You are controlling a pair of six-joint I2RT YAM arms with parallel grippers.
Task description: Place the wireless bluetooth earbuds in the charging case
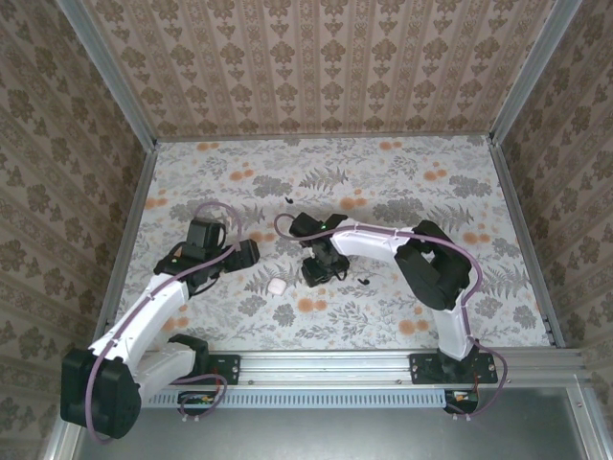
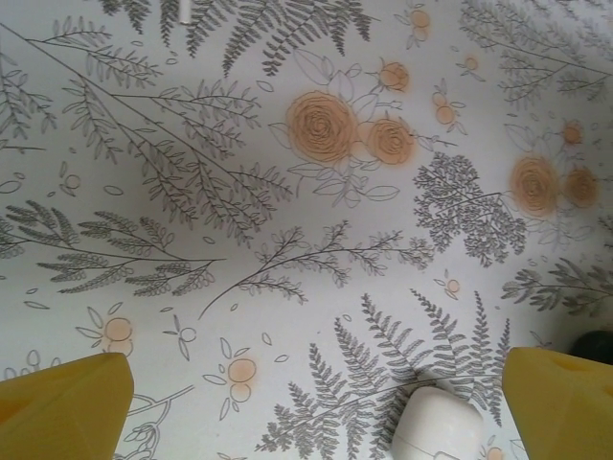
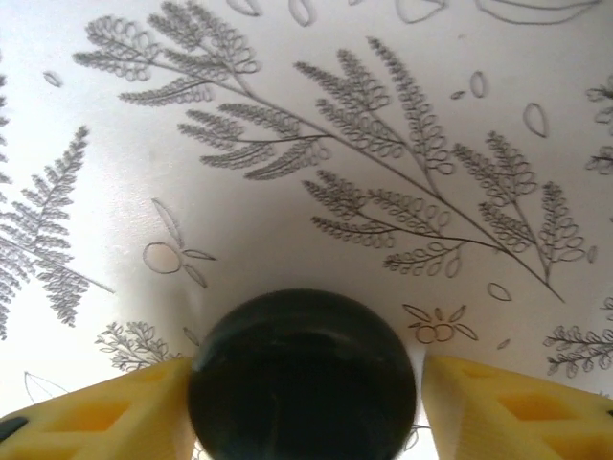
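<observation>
The charging case point(image 3: 303, 379), a black round puck, lies on the floral table between the yellow fingers of my right gripper point(image 3: 306, 412). The left finger point(image 3: 115, 412) touches its side, while a thin gap remains at the right finger point(image 3: 517, 407). From above, the right gripper point(image 1: 317, 272) points down at mid-table. One tiny black earbud point(image 1: 364, 281) lies just right of it. A similar dark speck point(image 1: 287, 199) sits farther back. My left gripper point(image 1: 251, 254) hovers wide open over bare table, its fingers point(image 2: 67, 402) holding nothing.
A white pebble-like object point(image 1: 277, 287) lies between the two grippers, at the lower edge of the left wrist view point(image 2: 439, 426). Patterned walls and metal rails point(image 1: 134, 220) enclose the table on three sides.
</observation>
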